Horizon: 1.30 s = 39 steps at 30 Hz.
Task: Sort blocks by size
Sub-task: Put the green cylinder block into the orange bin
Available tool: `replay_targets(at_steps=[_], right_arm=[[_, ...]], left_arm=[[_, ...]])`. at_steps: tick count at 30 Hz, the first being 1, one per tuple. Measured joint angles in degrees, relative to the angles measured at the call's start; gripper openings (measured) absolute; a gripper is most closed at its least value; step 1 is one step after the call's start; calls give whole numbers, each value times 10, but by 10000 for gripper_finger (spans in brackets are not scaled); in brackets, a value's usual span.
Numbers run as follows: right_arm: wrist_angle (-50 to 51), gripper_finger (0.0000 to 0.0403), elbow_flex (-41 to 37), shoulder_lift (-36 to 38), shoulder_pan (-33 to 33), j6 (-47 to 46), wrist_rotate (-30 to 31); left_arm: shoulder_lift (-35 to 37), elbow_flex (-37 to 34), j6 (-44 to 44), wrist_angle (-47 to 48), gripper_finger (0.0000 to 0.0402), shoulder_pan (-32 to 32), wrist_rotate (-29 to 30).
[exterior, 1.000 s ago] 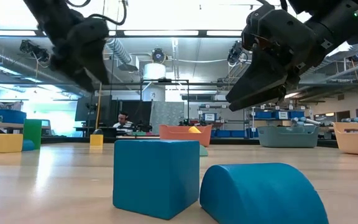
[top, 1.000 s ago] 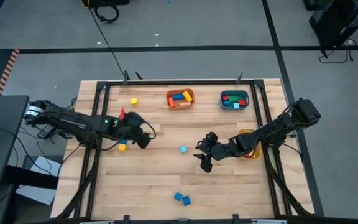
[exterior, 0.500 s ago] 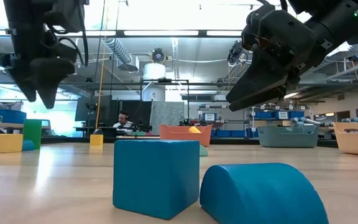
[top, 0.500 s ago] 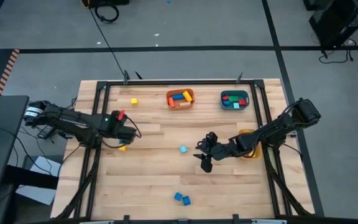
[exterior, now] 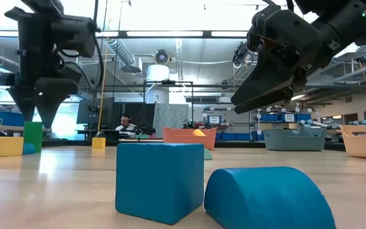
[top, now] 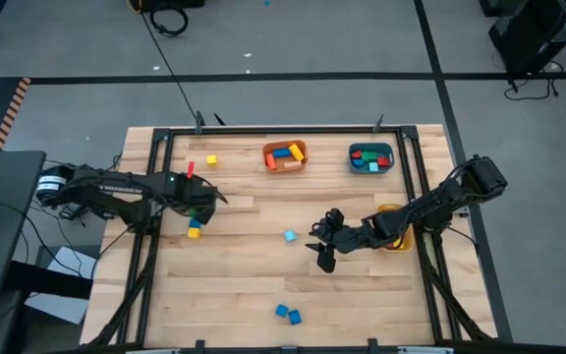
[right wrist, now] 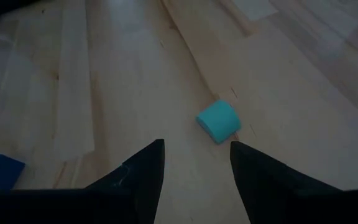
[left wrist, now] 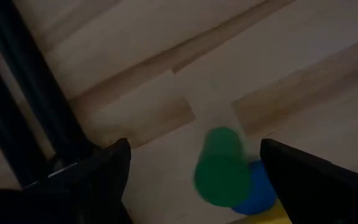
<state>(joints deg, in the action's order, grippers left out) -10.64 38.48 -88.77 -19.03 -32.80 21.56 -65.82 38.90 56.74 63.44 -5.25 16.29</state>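
Observation:
My left gripper hangs open near the table's left side, pointing down. In the left wrist view an upright green block stands on the wood between its fingers, untouched. A blue block and a yellow block lie beside the green one. My right gripper hovers open right of the middle, above the table. A light-blue block lies on the wood ahead of it. Two blue blocks sit near the front edge. A small yellow block lies at the far left.
An orange bin and a teal bin with blocks in them stand at the far edge. A yellow bin sits partly under my right arm. Black frame rails run along the table's sides.
My left gripper has gone toward the table's left edge and sunk. It has tipped from a slant to pointing nearly straight down over the green, blue and yellow blocks. Its fingers stay open. My right arm has kept still.

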Motion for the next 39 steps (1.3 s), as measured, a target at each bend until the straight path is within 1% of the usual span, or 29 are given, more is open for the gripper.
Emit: replay_targets(at_steps=[3, 6, 9, 19, 23, 33, 39], right_arm=[[0, 197, 0, 0, 0, 0, 0], [0, 197, 0, 0, 0, 0, 0], [0, 197, 0, 0, 0, 0, 0], [0, 197, 0, 0, 0, 0, 0], [0, 197, 0, 0, 0, 0, 0], [0, 197, 0, 0, 0, -1, 0], [0, 197, 0, 0, 0, -1, 0]], left_arm=[[0, -16, -11, -7, 364, -19, -22], [0, -27, -14, -20, 363, -25, -38], [0, -33, -25, -58, 358, -27, -53], [0, -60, -21, -90, 321, -27, -84], [0, -64, -21, -101, 296, -27, -90], [0, -64, -21, -101, 205, -27, -103], [0, -64, -20, -100, 168, -27, -106]])
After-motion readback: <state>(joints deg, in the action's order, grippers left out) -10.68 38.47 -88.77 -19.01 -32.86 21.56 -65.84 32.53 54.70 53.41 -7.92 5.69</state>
